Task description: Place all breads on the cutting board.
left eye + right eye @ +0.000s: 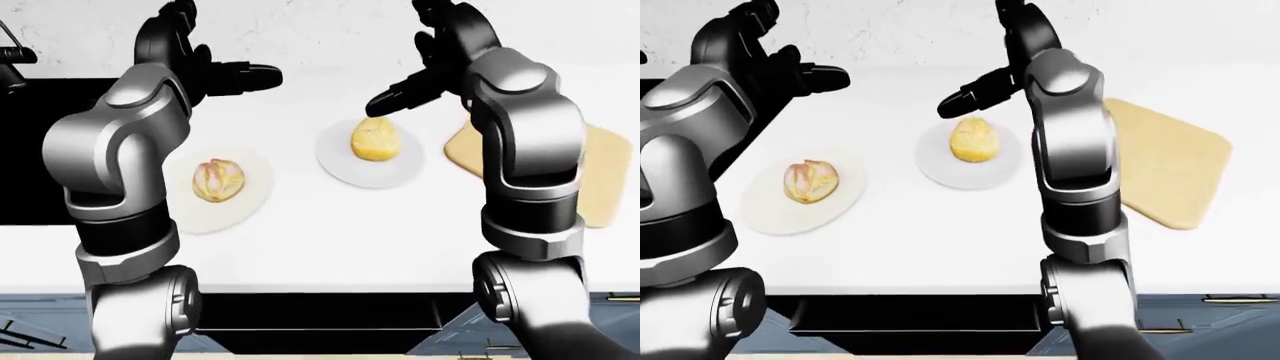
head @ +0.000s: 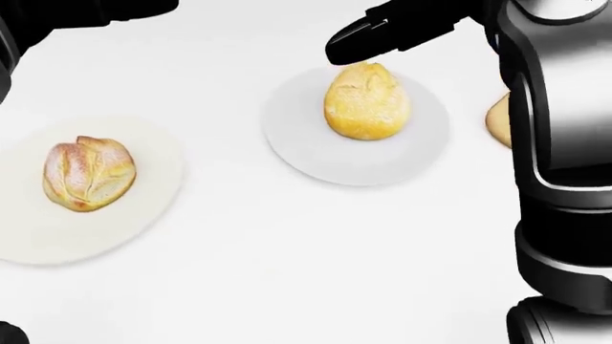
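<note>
Where arm blocks, cutting board (image 1: 1170, 161) half-hidden

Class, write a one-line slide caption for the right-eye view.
Two bread rolls sit on separate white plates; the open right hand hovers above one, cutting board bare.

Both arms are built of rounded, glossy silver-grey shells joined by black cylindrical bands at elbow and forearm, with bulbous grey lower segments, and each ends in a matt black three-finger hand, the left hand (image 1: 205, 64) and right hand (image 1: 425, 71) alike in blunt, thick fingers.
</note>
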{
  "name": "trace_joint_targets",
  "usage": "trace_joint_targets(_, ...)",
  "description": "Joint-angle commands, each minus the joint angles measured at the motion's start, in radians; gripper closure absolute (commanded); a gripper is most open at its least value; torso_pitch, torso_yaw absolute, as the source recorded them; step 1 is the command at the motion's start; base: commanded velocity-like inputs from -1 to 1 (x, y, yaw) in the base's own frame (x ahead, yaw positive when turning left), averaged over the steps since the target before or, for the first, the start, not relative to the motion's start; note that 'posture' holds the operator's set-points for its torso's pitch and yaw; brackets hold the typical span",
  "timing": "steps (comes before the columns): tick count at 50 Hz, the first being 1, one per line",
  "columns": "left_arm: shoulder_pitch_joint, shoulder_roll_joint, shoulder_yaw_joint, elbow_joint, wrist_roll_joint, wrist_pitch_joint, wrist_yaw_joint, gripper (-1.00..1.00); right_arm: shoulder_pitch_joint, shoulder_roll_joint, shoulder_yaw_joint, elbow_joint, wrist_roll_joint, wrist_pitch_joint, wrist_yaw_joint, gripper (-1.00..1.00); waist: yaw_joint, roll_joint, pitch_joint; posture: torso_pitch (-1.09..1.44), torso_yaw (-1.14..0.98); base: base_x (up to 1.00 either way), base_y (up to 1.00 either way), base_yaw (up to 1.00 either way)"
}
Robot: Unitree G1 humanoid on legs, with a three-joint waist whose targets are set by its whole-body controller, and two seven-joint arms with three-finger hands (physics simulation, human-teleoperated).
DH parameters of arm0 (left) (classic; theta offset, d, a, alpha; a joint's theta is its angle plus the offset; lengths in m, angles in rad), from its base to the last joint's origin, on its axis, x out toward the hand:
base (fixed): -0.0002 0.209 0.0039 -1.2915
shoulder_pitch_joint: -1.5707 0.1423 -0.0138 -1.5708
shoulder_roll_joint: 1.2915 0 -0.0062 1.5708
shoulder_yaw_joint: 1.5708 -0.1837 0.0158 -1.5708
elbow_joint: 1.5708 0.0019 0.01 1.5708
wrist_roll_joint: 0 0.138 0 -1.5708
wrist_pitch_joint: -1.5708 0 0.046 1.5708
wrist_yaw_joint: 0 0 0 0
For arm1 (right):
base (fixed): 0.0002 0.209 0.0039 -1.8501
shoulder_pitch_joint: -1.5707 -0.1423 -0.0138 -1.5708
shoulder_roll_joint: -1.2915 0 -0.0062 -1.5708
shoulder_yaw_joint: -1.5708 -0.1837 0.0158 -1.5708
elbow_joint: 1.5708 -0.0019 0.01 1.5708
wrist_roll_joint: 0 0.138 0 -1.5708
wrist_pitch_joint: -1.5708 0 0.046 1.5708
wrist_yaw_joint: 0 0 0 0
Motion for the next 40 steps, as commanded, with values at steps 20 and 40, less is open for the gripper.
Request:
trace_joint_targets(20, -0.031, 0.011, 0.01, -0.039, -0.014, -0.024, 0.009, -1.0, 0.049, 0.091, 0.007, 0.002, -0.254, -0.187, 0.155, -1.0, -0.005, 0.01, -0.033, 0.0, 0.0, 0.0, 0.0, 0.0)
trace_joint_targets(40, -0.011, 0.015, 0.015, -0.064, -0.028, -0.014, 0.018, -1.0, 0.128, 0.141, 0.001, -0.01, -0.322, -0.256, 0.214, -1.0, -0.007, 0.012, -0.03, 0.0, 0.0, 0.0, 0.0, 0.0)
